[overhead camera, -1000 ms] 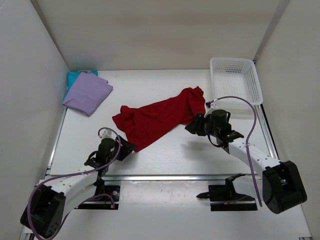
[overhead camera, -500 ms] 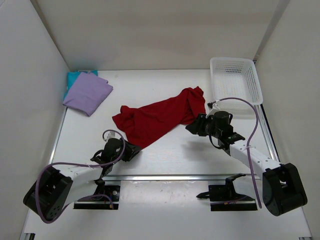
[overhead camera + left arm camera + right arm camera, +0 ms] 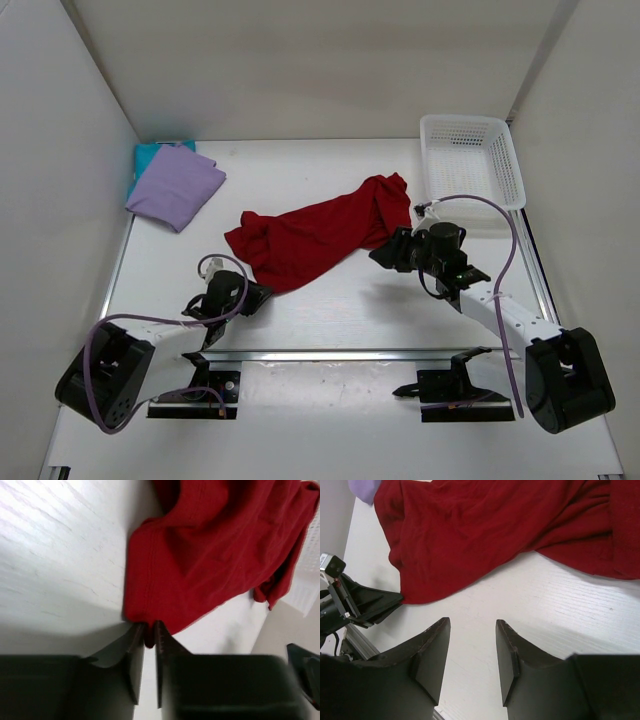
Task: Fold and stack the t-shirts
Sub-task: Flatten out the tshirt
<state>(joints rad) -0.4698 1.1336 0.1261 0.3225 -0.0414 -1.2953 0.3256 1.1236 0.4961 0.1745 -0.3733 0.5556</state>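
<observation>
The red t-shirt [image 3: 320, 235] lies crumpled across the middle of the table; it also shows in the left wrist view [image 3: 215, 555] and the right wrist view [image 3: 490, 535]. My left gripper [image 3: 262, 295] sits low at the shirt's near corner, shut on the hem [image 3: 148, 635]. My right gripper [image 3: 385, 255] is open and empty above bare table, just near the shirt's right end. The lavender t-shirt [image 3: 175, 185] lies folded at the back left on top of the teal t-shirt [image 3: 150, 153], of which only an edge shows.
A white lattice basket [image 3: 472, 165] stands at the back right, next to the shirt's far end. White walls close in the table on three sides. A metal rail [image 3: 340, 354] runs along the near edge.
My left gripper has dropped low and reached the red shirt's near corner, now closed on the hem. The right gripper shifted slightly; the shirt has barely moved.
</observation>
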